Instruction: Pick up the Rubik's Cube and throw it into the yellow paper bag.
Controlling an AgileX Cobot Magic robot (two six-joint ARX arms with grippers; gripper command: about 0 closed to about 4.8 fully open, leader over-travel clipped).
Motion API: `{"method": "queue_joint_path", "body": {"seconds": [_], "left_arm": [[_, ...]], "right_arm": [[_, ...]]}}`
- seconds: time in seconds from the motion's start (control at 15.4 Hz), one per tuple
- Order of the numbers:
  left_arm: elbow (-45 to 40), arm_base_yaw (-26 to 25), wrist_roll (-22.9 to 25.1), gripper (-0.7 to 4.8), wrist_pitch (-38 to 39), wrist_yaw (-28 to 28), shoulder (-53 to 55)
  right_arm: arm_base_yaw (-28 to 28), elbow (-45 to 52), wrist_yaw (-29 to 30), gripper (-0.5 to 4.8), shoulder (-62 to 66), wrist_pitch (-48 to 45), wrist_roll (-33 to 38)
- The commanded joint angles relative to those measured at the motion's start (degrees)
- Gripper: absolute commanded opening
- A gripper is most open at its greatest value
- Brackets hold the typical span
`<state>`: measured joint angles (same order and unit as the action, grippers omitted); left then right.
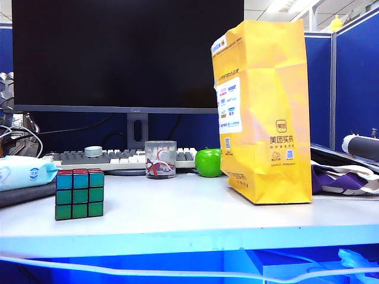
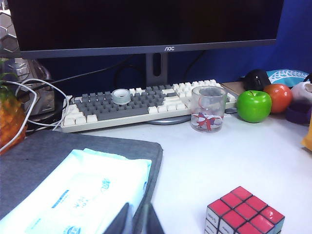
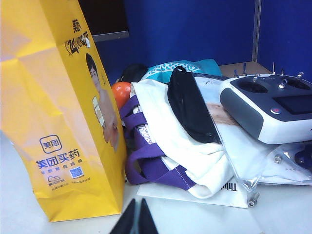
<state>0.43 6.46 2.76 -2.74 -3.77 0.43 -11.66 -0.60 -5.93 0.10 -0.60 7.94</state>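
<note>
The Rubik's Cube (image 1: 80,194) stands on the white desk at the front left, red face up (image 2: 243,212), green and teal sides toward the exterior camera. The yellow paper bag (image 1: 266,112) stands upright at the right, tall and creased, with black characters (image 3: 48,122). Neither arm shows in the exterior view. My left gripper (image 2: 138,204) hovers over the edge of a grey pad, to the left of the cube and apart from it, slightly open and empty. My right gripper (image 3: 138,201) hovers well above the desk beside the bag, shut and empty.
Between cube and bag stand a glass cup (image 1: 160,158) and a green apple (image 1: 208,162), with a keyboard (image 1: 118,158) and monitor behind. A wipes pack (image 2: 92,195) lies on the grey pad. A white-purple cloth bag (image 3: 170,146) and a remote controller (image 3: 273,112) crowd the bag's right.
</note>
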Motion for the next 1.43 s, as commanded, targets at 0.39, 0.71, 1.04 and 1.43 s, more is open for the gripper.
{"method": "queue_joint_path", "body": {"seconds": [0.39, 0.71, 1.04, 1.43], "left_arm": [[0.39, 0.0, -6.19, 0.51, -1.25, 0.09, -0.04], [3.37, 0.04, -8.9, 0.2, -1.16, -2.8, -0.02], [17.38, 0.02, -9.99, -0.05, 0.63, -5.11, 5.53], [45.92, 0.02, -1.38, -0.05, 19.56, -14.69, 31.69]], "right_arm": [[-0.02, 0.52, 0.04, -0.01, 0.02, -1.31, 0.5], [-0.04, 0.52, 2.86, -0.01, 0.02, -1.79, 3.19], [-0.04, -2.34, 9.88, -0.02, 0.07, -6.45, 2.71], [-0.04, -19.96, 8.61, -0.02, 11.96, -4.11, -1.79]]}}
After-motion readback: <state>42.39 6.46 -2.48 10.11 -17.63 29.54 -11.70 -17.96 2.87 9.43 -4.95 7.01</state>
